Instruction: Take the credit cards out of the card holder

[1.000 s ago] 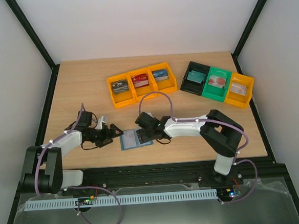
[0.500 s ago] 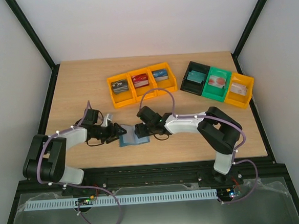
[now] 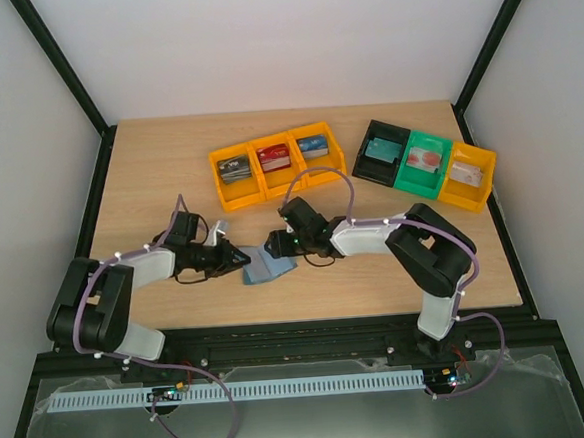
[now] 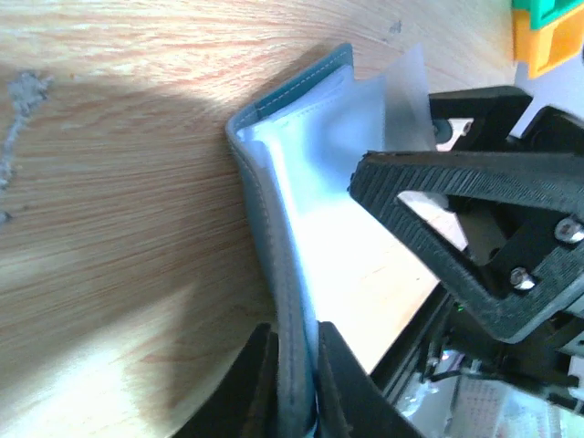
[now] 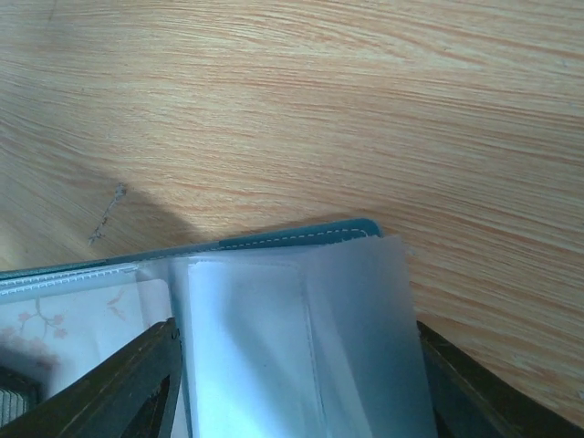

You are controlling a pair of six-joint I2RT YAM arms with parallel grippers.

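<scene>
Card holder (image 3: 265, 269) lies open on the counter (image 3: 168, 167), near the front edge and between the two arms, with one side lifted off the wood. The left jaws are clenched on the edge of its teal cover (image 4: 274, 274). I judge that this grip serves to pin the booklet so that it cannot slide when a card is pulled. The right jaws are spread, one on each side of a clear sleeve (image 5: 301, 347), and do not press it. This looks like a preparation to catch the sleeve or the card inside it.

Under the sleeves I can count only one credit card (image 5: 64, 324), pale with a small twig print. Whether more are hidden behind it I cannot tell.

At the back of the counter there are six bins. Three orange bins (image 3: 269, 180) are joined in a row. To their right, a little apart, stand one black bin (image 3: 369, 168), one green bin (image 3: 415, 182) and one more orange bin (image 3: 461, 199). Each bin shows a card or a small stack, and their number is too small to read.
</scene>
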